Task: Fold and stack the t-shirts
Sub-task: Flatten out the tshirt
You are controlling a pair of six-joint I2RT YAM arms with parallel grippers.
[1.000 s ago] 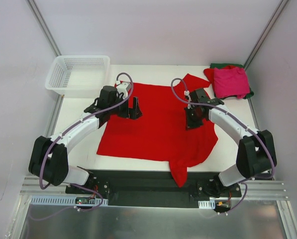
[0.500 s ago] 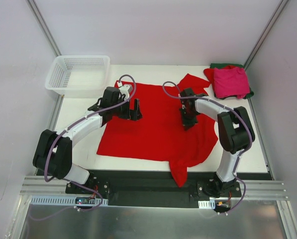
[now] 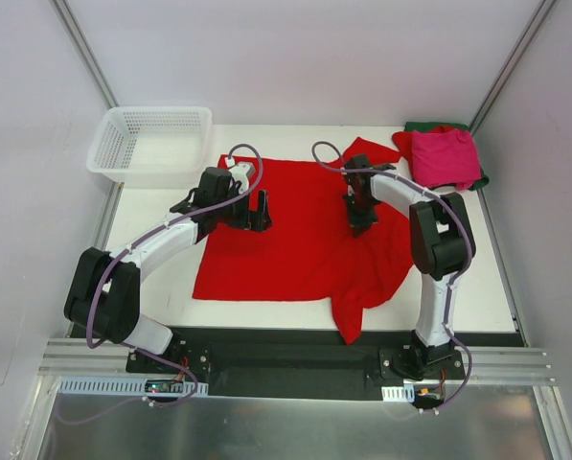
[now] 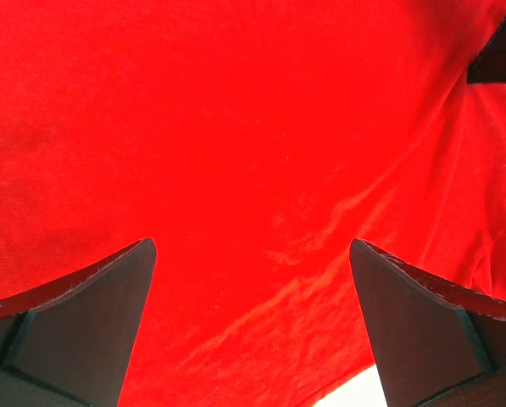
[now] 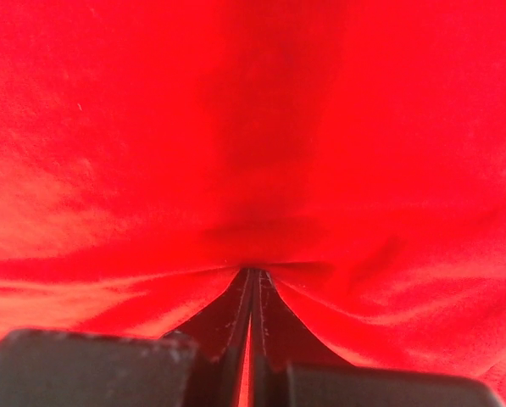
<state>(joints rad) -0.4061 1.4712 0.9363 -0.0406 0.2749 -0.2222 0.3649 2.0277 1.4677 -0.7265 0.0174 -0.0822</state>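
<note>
Since a second ago the right tool (image 3: 360, 218) has swung in toward the far edge, dragging the red shirt's (image 3: 295, 244) right side along. Its jaws are pinched tight on a fold of that cloth. The left tool (image 3: 259, 213) hangs wide open and empty over the shirt's left part. The shirt lies mid-table (image 3: 151, 254), with one flap past the near edge. It looks light and limp and bunches easily, so I'd grip hems or shoulder corners, both sides together.
</note>
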